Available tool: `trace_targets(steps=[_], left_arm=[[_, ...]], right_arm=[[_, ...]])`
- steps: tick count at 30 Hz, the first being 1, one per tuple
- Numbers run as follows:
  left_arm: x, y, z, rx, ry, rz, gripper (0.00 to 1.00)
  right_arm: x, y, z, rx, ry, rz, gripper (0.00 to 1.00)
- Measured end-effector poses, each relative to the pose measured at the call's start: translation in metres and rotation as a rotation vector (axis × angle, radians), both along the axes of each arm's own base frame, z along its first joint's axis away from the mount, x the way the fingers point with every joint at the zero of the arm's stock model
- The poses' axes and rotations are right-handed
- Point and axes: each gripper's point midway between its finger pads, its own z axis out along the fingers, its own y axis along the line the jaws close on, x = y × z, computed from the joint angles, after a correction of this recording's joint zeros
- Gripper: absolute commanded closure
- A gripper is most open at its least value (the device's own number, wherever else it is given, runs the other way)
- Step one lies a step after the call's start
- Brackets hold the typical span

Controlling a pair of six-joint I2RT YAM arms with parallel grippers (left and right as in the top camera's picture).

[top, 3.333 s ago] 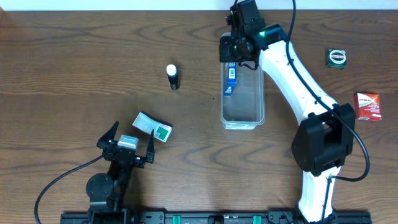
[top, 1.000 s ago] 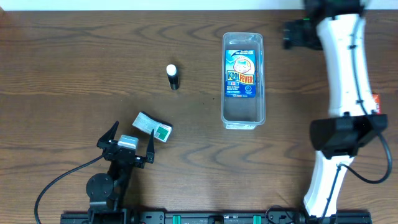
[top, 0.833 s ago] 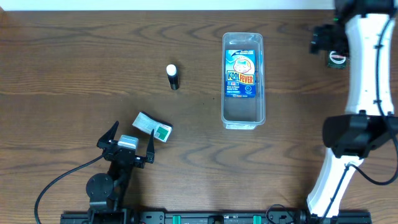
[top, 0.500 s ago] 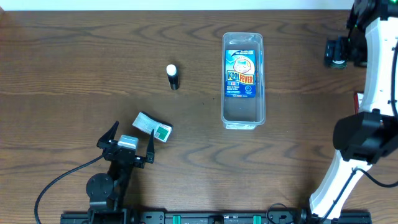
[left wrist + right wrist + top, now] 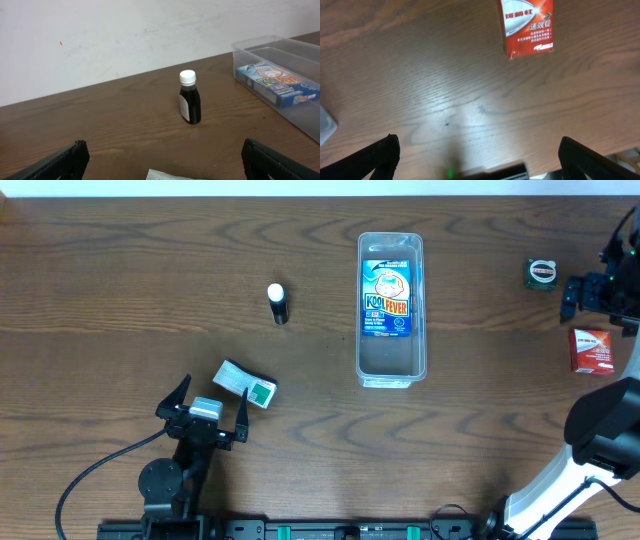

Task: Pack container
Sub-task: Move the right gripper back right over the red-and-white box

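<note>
A small dark bottle with a white cap (image 5: 278, 304) stands on the brown wooden worktop (image 5: 120, 300); a red cardboard box (image 5: 592, 350) lies flat.

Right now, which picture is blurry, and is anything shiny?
Right wrist view: blurry, with a pale glare patch on the table below the red box. Left wrist view: sharp on the bottle. Overhead view: sharp, evenly lit.

We see a dark brown wood-grain bench (image 5: 120, 280) filling the overhead view, its grain running lengthwise. Behind its far edge stands a plain white wall (image 5: 125, 35), faintly scuffed, with a small red speck (image 5: 61, 43). Soft light leaves a pale sheen (image 5: 470, 112) on the wood
</note>
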Motion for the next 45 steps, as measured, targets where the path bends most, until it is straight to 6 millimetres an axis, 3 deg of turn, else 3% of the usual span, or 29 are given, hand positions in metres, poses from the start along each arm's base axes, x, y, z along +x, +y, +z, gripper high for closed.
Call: trace_targets(steps=[6,13,24,39,45], left_arm=[[0.000,0.000,0.000,0.000,0.000,0.000,0.02],[0.000,0.000,0.000,0.000,0.000,0.000,0.02],[0.000,0.000,0.000,0.000,0.000,0.000,0.02],[0.000,0.000,0.000,0.000,0.000,0.000,0.02],[0.000,0.000,0.000,0.000,0.000,0.000,0.02]], right_arm=[[-0.003,-0.003,-0.023,0.010,0.036,0.037,0.01],[0.007,-0.029,-0.049,-0.095,0.025,0.061,0.01],[0.001,-0.058,-0.085,-0.078,0.004,0.133,0.01],[0.020,-0.101,-0.091,-0.091,-0.171,0.165,0.01],[0.023,-0.100,-0.105,-0.037,-0.183,0.200,0.01]])
